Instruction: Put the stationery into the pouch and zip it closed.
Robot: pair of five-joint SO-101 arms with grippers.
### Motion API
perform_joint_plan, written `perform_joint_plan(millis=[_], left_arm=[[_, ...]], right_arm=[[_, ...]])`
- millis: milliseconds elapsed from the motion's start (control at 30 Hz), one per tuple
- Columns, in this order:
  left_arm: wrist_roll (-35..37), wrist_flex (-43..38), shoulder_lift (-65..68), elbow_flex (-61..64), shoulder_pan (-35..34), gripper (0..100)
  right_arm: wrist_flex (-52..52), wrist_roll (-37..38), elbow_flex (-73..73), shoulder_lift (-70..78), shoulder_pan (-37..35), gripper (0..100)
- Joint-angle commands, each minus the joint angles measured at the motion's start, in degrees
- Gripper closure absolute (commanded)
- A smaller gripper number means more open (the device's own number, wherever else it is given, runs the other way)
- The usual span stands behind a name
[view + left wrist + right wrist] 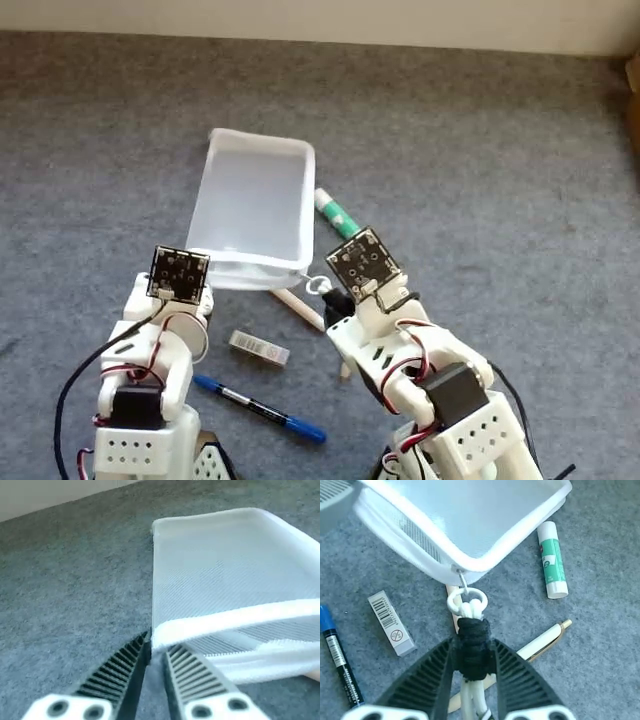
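- The mesh pouch (255, 195) lies flat in the middle of the grey carpeted worktop (480, 150), its open mouth facing the two arms. None of the stationery is inside it yet.
- The left pincer (159, 647) sits at the pouch's near corner on that arm's side. Its jaws are almost pressed together, with the white rim of the mouth nipped between the tips.
- The right pincer (474, 647) is clamped on the zip pull cord (472, 635), gripping the black-wrapped part just behind the white ring. The slider sits at the pouch's other near corner.
- A glue stick (553, 562) lies just beside the pouch's long edge.
- A white pen (545, 637) lies under the right pincer.
- A small barcoded block (391, 622) and a blue marker (262, 408) lie between the arms, near the mouth.
- The pouch looks thin, light and floppy, so it will likely slide or crumple unless one corner is held. The stiffer rim tape is a better hold than the mesh.
- The cord is soft but thick enough to pinch, and a pull along the zip line should run cleanest.
- The pen, marker and glue stick are rigid, smooth and round, so they may roll. A grip across the barrel near the middle suits them best.
- The block is small and flat-sided, and is best pinched across its narrow faces.
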Motion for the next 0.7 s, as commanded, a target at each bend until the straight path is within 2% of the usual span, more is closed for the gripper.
perform_joint_plan(millis=[0,100,367,500,667], left_arm=[[-0.62,7.03,-0.84,-8.13,0.66,99],[-0.62,11.16,-0.40,-12.62,0.75,99],[-0.35,21.98,-0.22,-25.10,0.84,99],[-0.26,25.76,-0.04,-30.29,0.84,99],[-0.18,27.96,10.07,-37.85,0.84,99]], right_arm=[[0.04,0.26,-3.56,-1.19,-0.22,88.5],[0.04,0.26,-3.56,-1.19,-0.13,82.2],[-0.13,-0.09,-4.00,-1.19,5.85,81.8],[-4.00,-4.66,-3.56,-1.19,9.54,81.8],[-6.99,-5.36,-3.38,-0.84,12.18,81.8]])
